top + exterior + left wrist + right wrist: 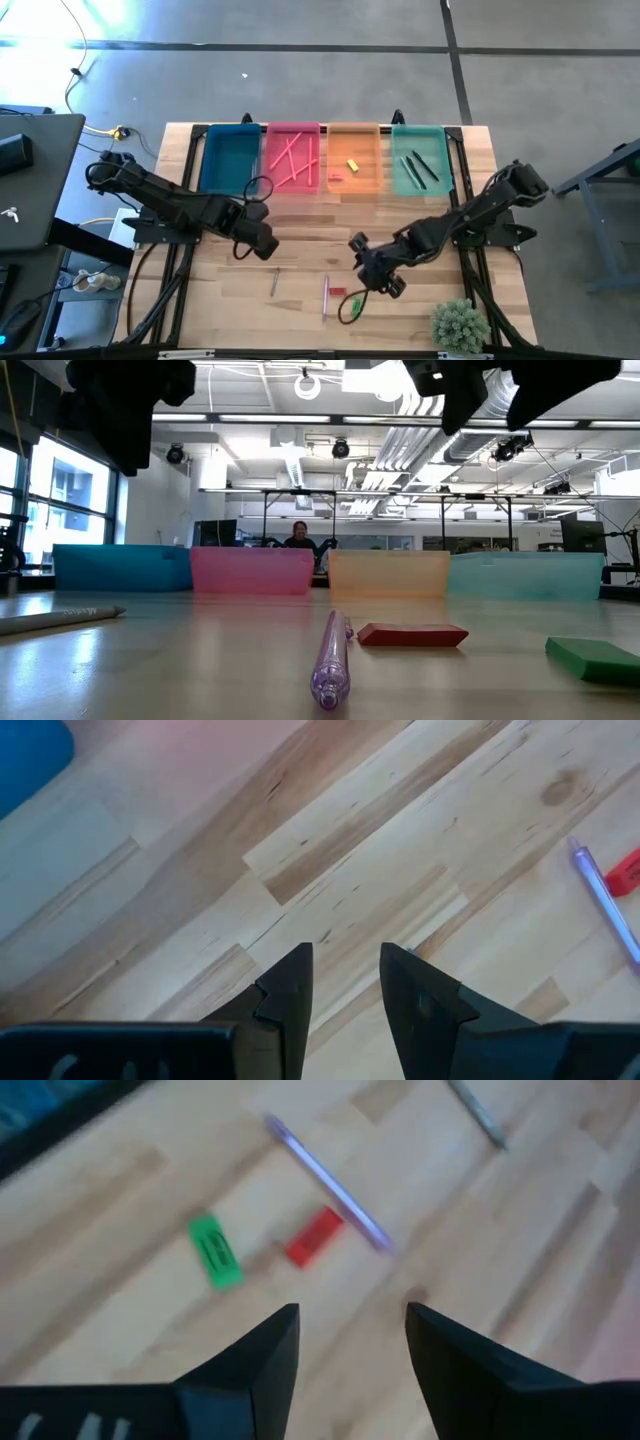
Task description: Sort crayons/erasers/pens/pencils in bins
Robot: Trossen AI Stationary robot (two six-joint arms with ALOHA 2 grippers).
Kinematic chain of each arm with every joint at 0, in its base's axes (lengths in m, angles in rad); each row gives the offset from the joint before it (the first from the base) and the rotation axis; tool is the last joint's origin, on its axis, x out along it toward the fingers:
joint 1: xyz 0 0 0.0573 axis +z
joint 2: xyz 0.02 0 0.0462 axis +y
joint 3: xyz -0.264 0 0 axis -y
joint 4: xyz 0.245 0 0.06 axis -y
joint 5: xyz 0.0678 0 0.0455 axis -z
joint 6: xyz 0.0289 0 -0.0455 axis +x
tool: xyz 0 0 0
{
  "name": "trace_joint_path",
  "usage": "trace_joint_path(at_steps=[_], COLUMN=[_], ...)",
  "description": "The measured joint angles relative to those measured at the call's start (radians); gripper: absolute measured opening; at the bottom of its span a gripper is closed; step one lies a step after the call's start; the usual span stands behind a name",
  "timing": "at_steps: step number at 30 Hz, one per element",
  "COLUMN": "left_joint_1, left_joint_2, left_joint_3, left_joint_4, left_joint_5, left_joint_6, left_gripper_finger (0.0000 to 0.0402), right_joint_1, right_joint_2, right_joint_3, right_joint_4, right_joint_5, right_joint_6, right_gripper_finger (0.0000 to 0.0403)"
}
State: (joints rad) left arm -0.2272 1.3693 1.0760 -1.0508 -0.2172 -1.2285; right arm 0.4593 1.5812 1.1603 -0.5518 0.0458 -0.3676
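Four bins stand along the far edge: teal-blue (228, 160), pink-red (292, 158) with pink pencils, orange (354, 160) with a yellow eraser (352, 165) and a red one, mint-green (418, 160) with dark pens. On the near table lie a purple-pink stick (325, 296), a red eraser (337, 291), a green eraser (352, 306) and a grey stick (274, 281). My left gripper (262, 246) hovers open above bare wood, just behind the grey stick. My right gripper (376, 276) hovers open, just behind the erasers (314, 1237).
A small green plant (460, 325) stands at the table's near right corner. A laptop (30, 180) sits off the table's left side. Bare wood lies between the bins and the loose pieces. In the low view a person shows far behind the bins.
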Motion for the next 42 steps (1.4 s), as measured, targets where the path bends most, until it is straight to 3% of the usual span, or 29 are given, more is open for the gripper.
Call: trace_joint_path(at_steps=[8, 16, 42], left_joint_1=[-0.011, -0.011, -0.011], left_joint_2=[0.0, 0.0, 0.001], left_joint_3=[0.0, 0.0, 0.0], left_joint_4=[0.0, 0.001, 0.001], left_joint_5=[-0.01, -0.038, -0.085], left_joint_6=[-0.002, -0.009, -0.025], left_gripper_finger=[0.0106, 0.0106, 0.0106], right_joint_1=[0.038, 0.066, 0.08], right_joint_2=[0.088, 0.171, 0.331], right_joint_3=[0.0, 0.0, -0.001], right_joint_4=[0.121, 0.136, 0.265], right_joint_5=[-0.131, -0.179, -0.215], right_joint_6=[-0.001, -0.001, -0.086], right_gripper_finger=[0.0178, 0.0178, 0.0178])
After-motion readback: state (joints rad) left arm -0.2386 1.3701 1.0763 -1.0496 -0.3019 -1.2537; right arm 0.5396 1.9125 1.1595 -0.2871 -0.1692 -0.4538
